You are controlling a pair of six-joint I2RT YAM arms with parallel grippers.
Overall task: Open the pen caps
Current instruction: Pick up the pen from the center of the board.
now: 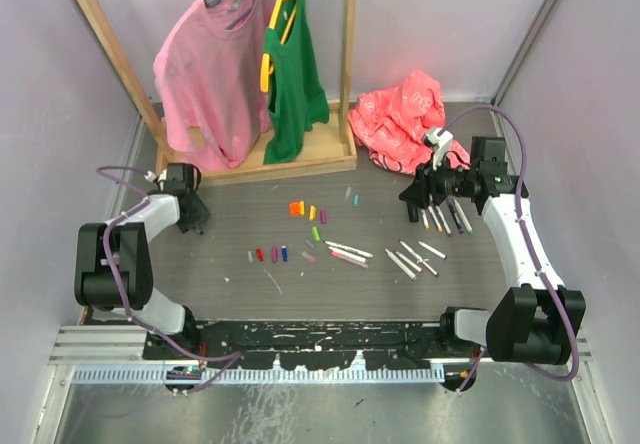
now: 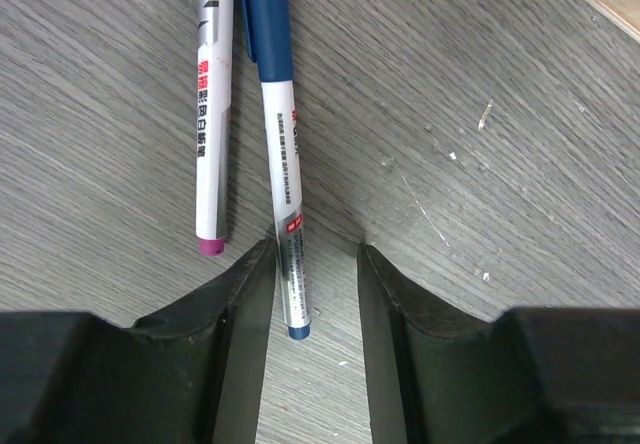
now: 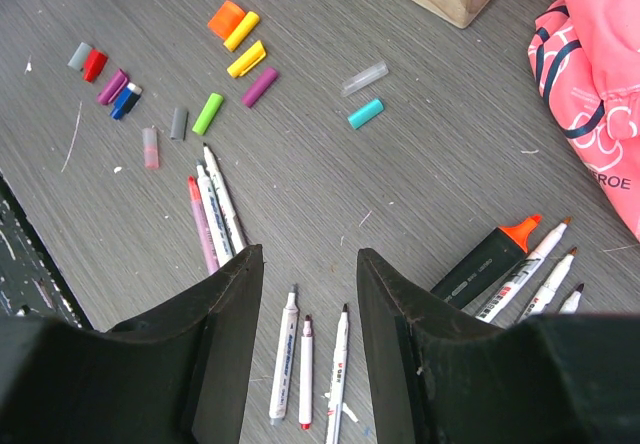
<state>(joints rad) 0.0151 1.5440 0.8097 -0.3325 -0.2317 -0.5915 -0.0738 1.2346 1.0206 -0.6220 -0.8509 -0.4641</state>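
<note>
In the left wrist view a white pen [image 2: 283, 164] with a blue cap [image 2: 266, 14] lies on the table. Its blue tail end sits between the fingers of my left gripper [image 2: 313, 264], against the left finger and apart from the right one. A second pen [image 2: 210, 144] with a purple end lies beside it. My left gripper [image 1: 190, 214] is low at the table's left. My right gripper [image 3: 310, 259] hangs open above uncapped pens [image 3: 305, 364], holding nothing. Loose pen caps lie beyond: orange [image 3: 226, 18], yellow [image 3: 246, 59], green [image 3: 208, 113], purple [image 3: 260, 87], teal [image 3: 365, 114].
A black highlighter [image 3: 480, 264] with an orange end lies beside more pens [image 1: 445, 216] under the right arm. A wooden clothes rack [image 1: 300, 159] with a pink shirt [image 1: 210, 74] and a green top [image 1: 293, 74] stands at the back. A pink bag [image 1: 405, 114] lies at back right.
</note>
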